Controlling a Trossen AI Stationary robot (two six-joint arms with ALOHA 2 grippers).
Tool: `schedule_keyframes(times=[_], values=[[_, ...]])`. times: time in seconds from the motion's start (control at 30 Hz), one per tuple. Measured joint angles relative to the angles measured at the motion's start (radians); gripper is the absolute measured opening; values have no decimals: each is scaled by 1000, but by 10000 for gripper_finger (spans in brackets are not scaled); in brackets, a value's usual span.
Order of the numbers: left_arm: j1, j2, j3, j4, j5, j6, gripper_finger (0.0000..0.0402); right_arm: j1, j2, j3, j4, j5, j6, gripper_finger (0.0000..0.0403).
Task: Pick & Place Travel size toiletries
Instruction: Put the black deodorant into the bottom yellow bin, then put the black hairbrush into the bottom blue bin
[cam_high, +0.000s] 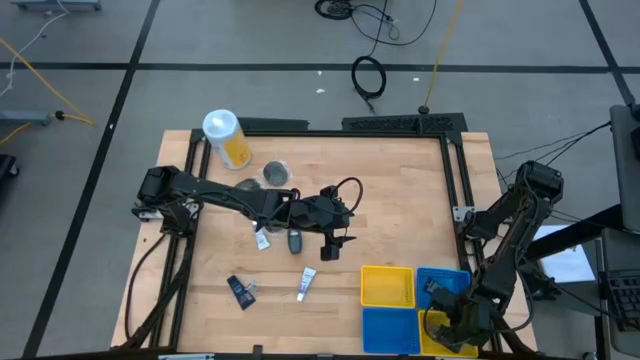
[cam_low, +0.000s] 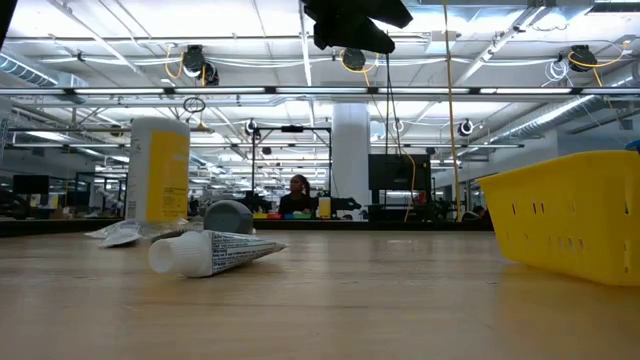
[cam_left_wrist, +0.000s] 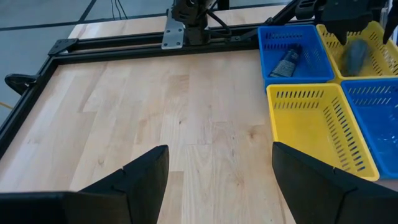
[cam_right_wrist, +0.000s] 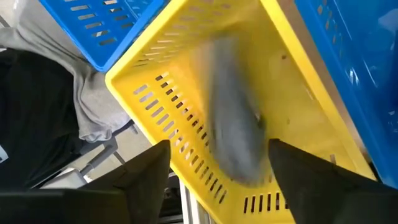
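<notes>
My right gripper (cam_right_wrist: 219, 148) stands open over the yellow bin (cam_right_wrist: 186, 37) at the table's near right corner (cam_high: 450, 338). A grey oval toiletry (cam_right_wrist: 233, 124) shows blurred inside that bin, beyond the fingers; it also shows in the left wrist view (cam_left_wrist: 356, 56). My left gripper (cam_high: 335, 248) hovers open above the table's middle, nothing between its fingers (cam_left_wrist: 221, 155). On the wood lie a dark oval bottle (cam_high: 295, 240), two white tubes (cam_high: 262, 238) (cam_high: 305, 283), a dark blue tube (cam_high: 240, 290) and a grey jar (cam_high: 275, 173).
Four bins stand in a square at the near right: yellow (cam_high: 387, 285), blue (cam_high: 440, 280) holding a tube (cam_left_wrist: 286, 62), blue (cam_high: 390, 330) and the yellow corner one. A tall yellow canister (cam_high: 225, 135) stands at the far left. Bare wood lies between the items and the bins.
</notes>
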Motion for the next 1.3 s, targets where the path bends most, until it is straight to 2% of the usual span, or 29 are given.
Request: schedule_keyframes(times=[0.2, 0.4, 0.5, 0.67, 0.87, 0.97, 1.2, 1.3], values=[[0, 0, 0, 0, 0, 0, 274, 0, 0, 0, 0, 0, -4, 301], [0, 0, 0, -17, 0, 3, 274, -4, 0, -1, 44, 5, -51, 300], [0, -10, -2, -87, 0, 2, 273, -19, 0, -1, 128, 54, -119, 295], [0, -73, -2, -253, -3, -20, 274, -65, -1, -1, 305, 160, -335, 290], [0, -148, -1, -517, -35, -65, 273, -172, 0, -1, 326, 248, -632, 290], [0, -170, -1, -609, -35, -168, 273, -243, 0, -1, 332, 288, -777, 290], [-15, -171, -1, -816, -31, -351, 273, -399, 0, -1, 345, 285, -1078, 290], [-23, -171, -1, -872, -90, -445, 273, -457, 0, -1, 343, 285, -1145, 290]])
